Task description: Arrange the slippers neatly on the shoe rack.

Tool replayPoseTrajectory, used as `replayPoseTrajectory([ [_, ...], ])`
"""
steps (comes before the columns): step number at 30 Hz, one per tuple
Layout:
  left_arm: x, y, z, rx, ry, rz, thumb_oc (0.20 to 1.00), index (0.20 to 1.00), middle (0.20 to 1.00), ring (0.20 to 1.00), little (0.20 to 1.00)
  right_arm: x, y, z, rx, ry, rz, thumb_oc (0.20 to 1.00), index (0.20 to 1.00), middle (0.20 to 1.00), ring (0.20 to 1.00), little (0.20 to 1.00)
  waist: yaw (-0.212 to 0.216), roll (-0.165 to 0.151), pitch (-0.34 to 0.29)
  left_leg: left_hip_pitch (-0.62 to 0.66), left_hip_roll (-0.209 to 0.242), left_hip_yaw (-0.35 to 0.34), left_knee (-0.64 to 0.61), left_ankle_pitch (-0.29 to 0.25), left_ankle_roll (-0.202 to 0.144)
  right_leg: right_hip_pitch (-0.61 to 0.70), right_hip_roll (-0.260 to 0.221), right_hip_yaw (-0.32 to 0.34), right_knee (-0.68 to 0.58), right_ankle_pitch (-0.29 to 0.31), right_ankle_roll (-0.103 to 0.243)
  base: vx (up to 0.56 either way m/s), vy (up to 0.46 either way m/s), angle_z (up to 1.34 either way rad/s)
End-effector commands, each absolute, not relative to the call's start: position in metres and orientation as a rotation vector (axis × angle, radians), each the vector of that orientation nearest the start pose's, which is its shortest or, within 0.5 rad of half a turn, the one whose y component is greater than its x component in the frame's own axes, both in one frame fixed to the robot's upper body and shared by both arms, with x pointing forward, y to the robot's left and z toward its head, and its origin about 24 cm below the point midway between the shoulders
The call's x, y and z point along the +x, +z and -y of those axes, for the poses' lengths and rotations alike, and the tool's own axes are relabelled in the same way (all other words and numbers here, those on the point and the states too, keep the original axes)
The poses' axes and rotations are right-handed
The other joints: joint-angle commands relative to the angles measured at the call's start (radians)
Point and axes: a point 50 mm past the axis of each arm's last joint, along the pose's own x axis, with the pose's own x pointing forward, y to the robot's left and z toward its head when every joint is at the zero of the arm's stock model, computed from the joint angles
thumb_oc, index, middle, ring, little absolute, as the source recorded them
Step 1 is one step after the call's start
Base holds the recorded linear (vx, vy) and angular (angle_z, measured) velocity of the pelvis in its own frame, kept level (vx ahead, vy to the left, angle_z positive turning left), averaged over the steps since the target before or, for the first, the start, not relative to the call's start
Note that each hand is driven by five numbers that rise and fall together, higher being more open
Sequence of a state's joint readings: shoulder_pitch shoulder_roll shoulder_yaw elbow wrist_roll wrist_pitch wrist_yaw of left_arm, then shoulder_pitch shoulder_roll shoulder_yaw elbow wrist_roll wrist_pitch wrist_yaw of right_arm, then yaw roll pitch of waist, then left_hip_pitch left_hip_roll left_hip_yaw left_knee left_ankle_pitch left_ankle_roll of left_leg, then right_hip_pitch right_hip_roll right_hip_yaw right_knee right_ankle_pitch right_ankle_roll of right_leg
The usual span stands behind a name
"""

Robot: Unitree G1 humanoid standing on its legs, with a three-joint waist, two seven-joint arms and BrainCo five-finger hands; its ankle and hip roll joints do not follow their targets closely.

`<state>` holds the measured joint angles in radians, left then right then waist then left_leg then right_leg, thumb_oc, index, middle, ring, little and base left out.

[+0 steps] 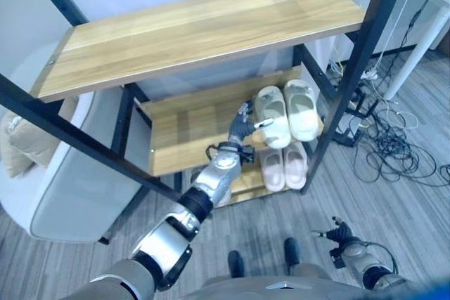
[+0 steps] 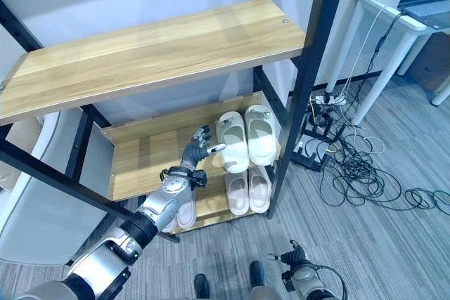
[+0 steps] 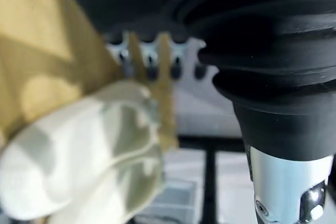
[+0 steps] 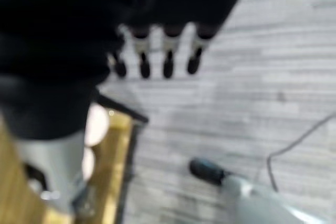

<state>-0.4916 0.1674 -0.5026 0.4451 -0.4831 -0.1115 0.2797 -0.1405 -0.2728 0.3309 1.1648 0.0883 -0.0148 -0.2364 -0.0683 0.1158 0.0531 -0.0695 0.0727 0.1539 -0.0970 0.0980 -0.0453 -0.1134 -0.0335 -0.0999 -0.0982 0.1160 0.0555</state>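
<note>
A pale cream pair of slippers stands side by side at the right end of the rack's middle shelf [image 1: 183, 128]: the left slipper [image 1: 271, 116] and the right slipper [image 1: 302, 107]. My left hand [image 1: 242, 128] reaches in under the top shelf, open, fingers straight, its thumb pointing at the left cream slipper's near side [image 3: 89, 145]; whether it touches I cannot tell. A pink pair [image 1: 284, 165] sits on the bottom shelf below. Another white pair [image 2: 181, 210] lies further left there, partly behind my forearm. My right hand [image 1: 342, 234] hangs low over the floor, open, holding nothing.
The top shelf [image 1: 204, 29] overhangs the work. A black upright post [image 1: 344, 96] stands just right of the slippers. A grey armchair [image 1: 70, 187] with a cushion [image 1: 14, 147] sits to the left. Cables and a power strip [image 1: 387, 138] lie on the floor right, by a white table leg [image 1: 415, 40].
</note>
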Motion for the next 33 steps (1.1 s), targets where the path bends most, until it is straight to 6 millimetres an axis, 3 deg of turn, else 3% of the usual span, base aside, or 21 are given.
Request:
replayPoseTrajectory([
  [1, 0.324, 0.083, -0.083, -0.060, -0.224, 0.120, 1.000, 1.000, 1.000, 1.000, 1.000, 0.160, -0.139, 0.227, -0.465, -0.125, -0.972, 1.000, 1.000, 1.000, 1.000, 1.000, 0.038, 0.004, 0.030, -0.051, 0.015, -0.096, 0.010, -0.021, -0.043, -0.015, -0.032, -0.081, 0.047, -0.105, 0.046, -0.04, 0.010, 0.01],
  [6, 0.283, 0.088, -0.133, -0.080, -0.226, 0.208, 1.000, 1.000, 1.000, 1.000, 1.000, 0.157, -0.138, 0.235, -0.449, -0.173, -0.975, 1.000, 1.000, 1.000, 1.000, 1.000, 0.076, 0.024, 0.051, -0.066, 0.011, -0.108, 0.010, -0.016, -0.043, -0.023, -0.036, -0.086, 0.051, -0.104, 0.045, -0.03, 0.007, 0.04],
  [7, 0.283, 0.088, -0.133, -0.080, -0.226, 0.208, 1.000, 1.000, 1.000, 1.000, 1.000, 0.157, -0.138, 0.234, -0.449, -0.173, -0.976, 1.000, 1.000, 1.000, 1.000, 1.000, 0.075, 0.024, 0.051, -0.066, 0.011, -0.108, 0.010, -0.016, -0.043, -0.023, -0.036, -0.086, 0.051, -0.104, 0.045, -0.04, 0.024, 0.11],
  [8, 0.265, 0.086, -0.147, -0.096, -0.236, 0.205, 1.000, 1.000, 1.000, 1.000, 1.000, 0.160, -0.136, 0.239, -0.453, -0.193, -0.968, 1.000, 1.000, 1.000, 1.000, 1.000, 0.095, 0.034, 0.061, -0.072, 0.008, -0.114, 0.010, -0.015, -0.040, -0.024, -0.037, -0.088, 0.051, -0.104, 0.045, -0.03, 0.019, 0.15],
  [13, 0.243, 0.091, -0.163, -0.099, -0.258, 0.216, 1.000, 1.000, 1.000, 1.000, 1.000, 0.154, -0.138, 0.241, -0.476, -0.186, -0.986, 1.000, 1.000, 1.000, 1.000, 1.000, 0.115, 0.043, 0.066, -0.076, 0.006, -0.125, 0.010, -0.013, -0.037, -0.022, -0.036, -0.094, 0.054, -0.106, 0.045, -0.02, 0.004, 0.12],
  [15, 0.225, 0.091, -0.173, -0.161, -0.311, 0.192, 1.000, 1.000, 1.000, 1.000, 1.000, 0.147, -0.140, 0.244, -0.494, -0.182, -1.007, 1.000, 1.000, 1.000, 1.000, 1.000, 0.128, 0.046, 0.067, -0.077, 0.005, -0.133, 0.010, -0.012, -0.035, -0.016, -0.036, -0.102, 0.057, -0.108, 0.044, 0.00, -0.016, 0.15],
  [18, 0.219, 0.087, -0.174, -0.186, -0.327, 0.164, 1.000, 1.000, 1.000, 1.000, 1.000, 0.145, -0.141, 0.244, -0.496, -0.176, -1.015, 1.000, 1.000, 1.000, 1.000, 1.000, 0.131, 0.045, 0.066, -0.076, 0.005, -0.135, 0.010, -0.013, -0.034, -0.015, -0.037, -0.102, 0.058, -0.109, 0.043, 0.00, -0.004, 0.07],
  [24, 0.191, 0.050, -0.181, -0.240, -0.424, -0.061, 1.000, 1.000, 1.000, 1.000, 1.000, 0.136, -0.144, 0.245, -0.492, -0.158, -1.043, 1.000, 1.000, 1.000, 1.000, 1.000, 0.138, 0.040, 0.062, -0.070, 0.004, -0.141, 0.010, -0.018, -0.029, -0.011, -0.036, -0.103, 0.070, -0.116, 0.041, 0.00, -0.002, 0.01],
  [26, 0.174, 0.018, -0.185, -0.240, -0.417, -0.232, 1.000, 1.000, 1.000, 1.000, 1.000, 0.135, -0.143, 0.250, -0.509, -0.166, -1.039, 1.000, 1.000, 1.000, 1.000, 1.000, 0.137, 0.041, 0.074, -0.071, 0.002, -0.146, 0.010, -0.016, -0.027, -0.015, -0.038, -0.104, 0.076, -0.117, 0.042, 0.00, 0.000, 0.00],
  [28, 0.144, -0.027, -0.194, -0.139, -0.455, -0.469, 1.000, 1.000, 1.000, 1.000, 1.000, 0.136, -0.138, 0.263, -0.535, -0.212, -1.018, 1.000, 1.000, 1.000, 1.000, 1.000, 0.130, 0.041, 0.088, -0.071, 0.003, -0.150, 0.010, -0.019, -0.024, -0.020, -0.040, -0.105, 0.083, -0.119, 0.045, 0.00, 0.000, 0.00],
  [29, 0.144, -0.028, -0.194, -0.138, -0.456, -0.468, 1.000, 1.000, 1.000, 1.000, 1.000, 0.136, -0.138, 0.263, -0.535, -0.213, -1.018, 1.000, 1.000, 1.000, 1.000, 1.000, 0.131, 0.041, 0.088, -0.071, 0.003, -0.150, 0.010, -0.019, -0.024, -0.020, -0.041, -0.105, 0.083, -0.119, 0.045, 0.00, 0.000, 0.00],
  [31, 0.123, -0.067, -0.201, 0.036, -0.464, -0.628, 1.000, 1.000, 1.000, 1.000, 1.000, 0.131, -0.137, 0.272, -0.551, -0.234, -1.033, 1.000, 1.000, 1.000, 1.000, 1.000, 0.125, 0.034, 0.091, -0.073, 0.002, -0.152, 0.010, -0.021, -0.022, -0.020, -0.043, -0.107, 0.087, -0.123, 0.046, 0.01, 0.006, 0.03],
  [33, 0.115, -0.083, -0.207, 0.171, -0.458, -0.684, 1.000, 1.000, 1.000, 1.000, 1.000, 0.129, -0.137, 0.276, -0.548, -0.254, -1.042, 1.000, 1.000, 1.000, 1.000, 1.000, 0.123, 0.029, 0.092, -0.072, 0.001, -0.154, 0.010, -0.023, -0.020, -0.020, -0.045, -0.109, 0.090, -0.124, 0.046, 0.02, 0.022, 0.11],
])
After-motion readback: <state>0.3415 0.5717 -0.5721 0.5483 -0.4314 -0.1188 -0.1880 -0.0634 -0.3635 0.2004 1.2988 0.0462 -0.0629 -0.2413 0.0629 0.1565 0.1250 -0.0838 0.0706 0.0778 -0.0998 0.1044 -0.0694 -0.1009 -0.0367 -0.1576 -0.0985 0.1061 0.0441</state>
